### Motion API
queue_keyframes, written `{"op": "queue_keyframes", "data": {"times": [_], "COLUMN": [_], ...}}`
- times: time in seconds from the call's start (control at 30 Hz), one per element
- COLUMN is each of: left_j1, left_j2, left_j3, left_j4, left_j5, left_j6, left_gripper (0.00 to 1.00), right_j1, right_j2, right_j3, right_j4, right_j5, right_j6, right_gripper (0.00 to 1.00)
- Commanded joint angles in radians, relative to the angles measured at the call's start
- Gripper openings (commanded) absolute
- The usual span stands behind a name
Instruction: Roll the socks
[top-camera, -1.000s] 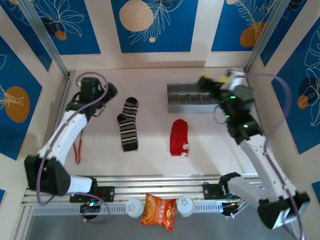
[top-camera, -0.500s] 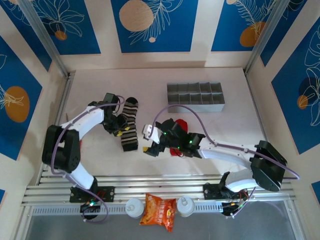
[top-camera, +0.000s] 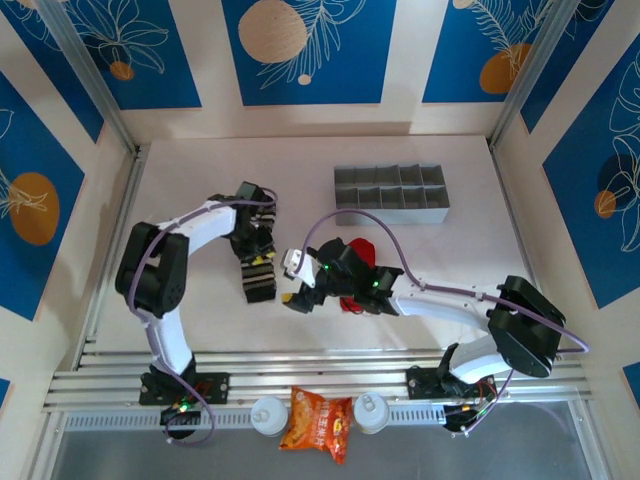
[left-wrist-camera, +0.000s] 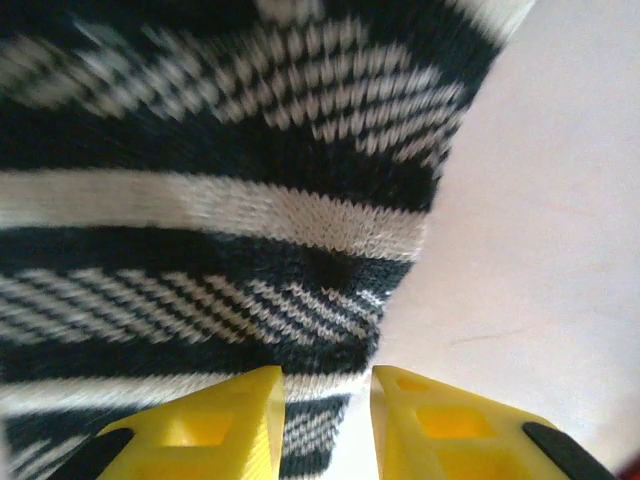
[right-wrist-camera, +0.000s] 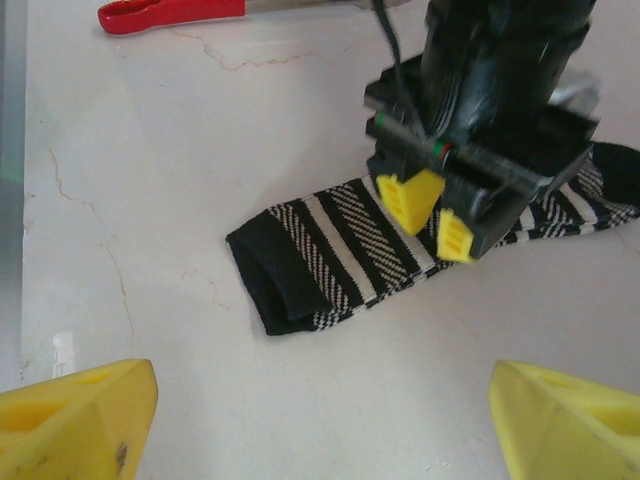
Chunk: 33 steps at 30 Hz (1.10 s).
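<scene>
Right wrist view: the left gripper (right-wrist-camera: 432, 218), jaws narrowly parted, sits over the striped sock (right-wrist-camera: 330, 250); the right gripper (right-wrist-camera: 320, 425) gapes wide above the tabletop (right-wrist-camera: 150, 160).

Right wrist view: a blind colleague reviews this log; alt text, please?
The left gripper hangs over a black, white-striped sock lying on a pale table. The right gripper is wide open, its yellow fingers in the bottom corners.

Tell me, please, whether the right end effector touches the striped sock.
Apart: the right wrist view shows bare table between the right end effector and the striped sock.
</scene>
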Motion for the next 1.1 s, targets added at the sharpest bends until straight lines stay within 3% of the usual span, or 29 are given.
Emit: {"op": "queue_keyframes", "data": {"times": [0.0,0.2,0.4,0.53,0.73,1.07], "left_j1": [-0.047,-0.159,-0.228,-0.225,-0.218,-0.09], "left_j2": [0.045,0.099,0.112,0.04,-0.088,-0.223], "left_j3": [-0.059,0.002,0.059,0.033,0.055,-0.086], "left_j4": [0.053,0.108,0.06,0.035,0.023,0.032], "left_j5": [0.043,0.082,0.057,0.035,0.042,0.119], "left_j6": [-0.02,-0.069,-0.075,-0.071,-0.132,-0.197], "left_gripper": [0.28,0.26,0.25,0.27,0.4,0.37], "right_j1": [-0.012,-0.026,-0.013,-0.024,0.006,0.052], "right_j2": [-0.051,-0.138,-0.163,-0.131,-0.024,0.186], "right_j3": [-0.039,-0.127,-0.181,-0.181,-0.109,-0.006], "right_j4": [0.009,-0.029,-0.103,-0.102,-0.113,-0.044], "right_j5": [-0.015,-0.038,-0.012,0.013,-0.019,0.004], "right_j6": [0.03,-0.018,-0.189,-0.291,-0.385,-0.387], "right_gripper": [0.86,0.87,0.86,0.84,0.8,0.77]}}
